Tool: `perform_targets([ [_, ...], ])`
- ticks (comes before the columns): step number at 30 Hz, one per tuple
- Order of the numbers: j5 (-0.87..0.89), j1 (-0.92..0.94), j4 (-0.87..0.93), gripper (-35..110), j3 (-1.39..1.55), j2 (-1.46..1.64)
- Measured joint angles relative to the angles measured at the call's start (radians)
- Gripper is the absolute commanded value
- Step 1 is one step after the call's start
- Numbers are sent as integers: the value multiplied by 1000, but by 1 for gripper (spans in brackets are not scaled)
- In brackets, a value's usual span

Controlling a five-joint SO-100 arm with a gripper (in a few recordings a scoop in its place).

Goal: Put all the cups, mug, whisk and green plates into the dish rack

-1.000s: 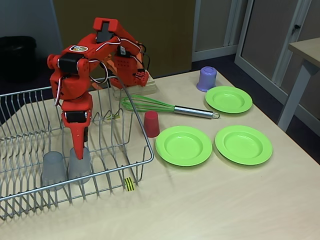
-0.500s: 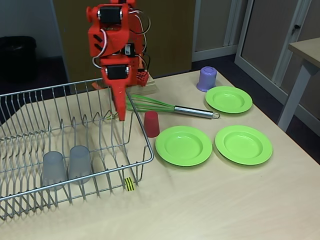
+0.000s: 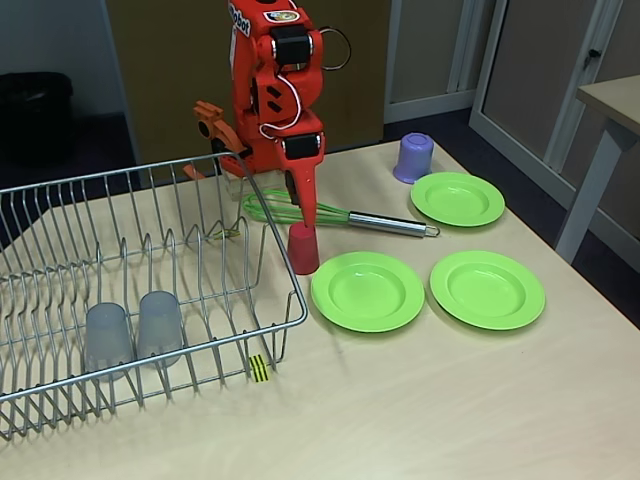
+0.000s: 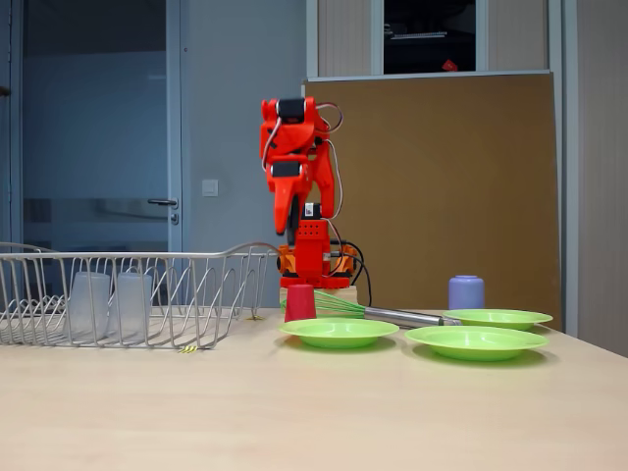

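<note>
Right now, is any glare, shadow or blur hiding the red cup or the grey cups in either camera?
In the high fixed view, light is even and sharp; the red cup and grey cups read clearly, with glare confined to the whisk handle. In the low fixed view, the grey cups look washed out behind the dish rack wires.

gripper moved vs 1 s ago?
Yes. The gripper has swung right out of the dish rack, away from the two grey cups, and now hangs above the red cup.
</note>
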Motion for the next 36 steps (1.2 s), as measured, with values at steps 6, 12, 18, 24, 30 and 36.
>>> perform_targets([
  [6, -3, -37, -51, 36, 173, 78],
  [12, 69, -75, -89, 37, 189, 81],
  [18, 301, -138, -179, 40, 256, 103],
  [24, 471, -166, -241, 39, 374, 140],
  [30, 546, -164, -279, 38, 431, 158],
  [36, 598, -153, -305, 37, 466, 164],
])
